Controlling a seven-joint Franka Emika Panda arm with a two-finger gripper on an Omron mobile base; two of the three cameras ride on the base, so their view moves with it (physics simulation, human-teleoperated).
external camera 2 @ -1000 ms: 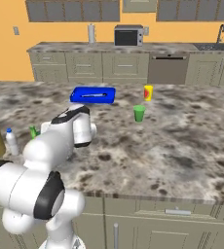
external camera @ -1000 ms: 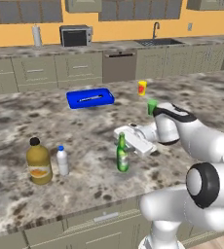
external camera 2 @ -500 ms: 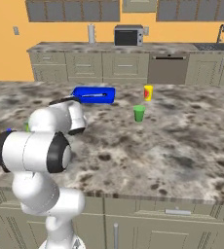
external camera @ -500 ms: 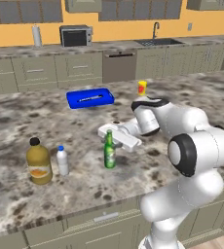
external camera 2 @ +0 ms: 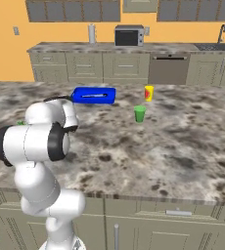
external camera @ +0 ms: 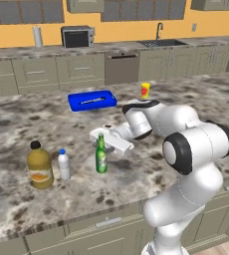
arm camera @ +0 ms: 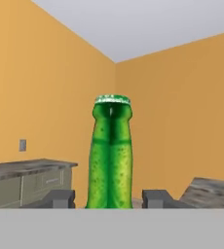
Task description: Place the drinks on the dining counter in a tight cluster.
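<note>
Left base view has the arm bent low over the granite counter (external camera: 196, 99), its gripper (external camera: 104, 140) at the neck of the green bottle (external camera: 101, 157). That bottle is held upright just above the counter, near the front edge. Just to its left stands the white bottle (external camera: 63, 164), and beside that the amber jug (external camera: 39, 167), all three in a row but with gaps between them.

Hand view looks level at the green bottle (arm camera: 110, 155), which is between the two fingertips (arm camera: 60, 198). They are drawn in nearly to its sides, gripping it.

Farther back on the counter lies a blue tray (external camera: 92, 99), with a yellow cup (external camera: 145, 90) to its right. Right base view adds a green cup (external camera 2: 140, 114) in front of the yellow one.
</note>
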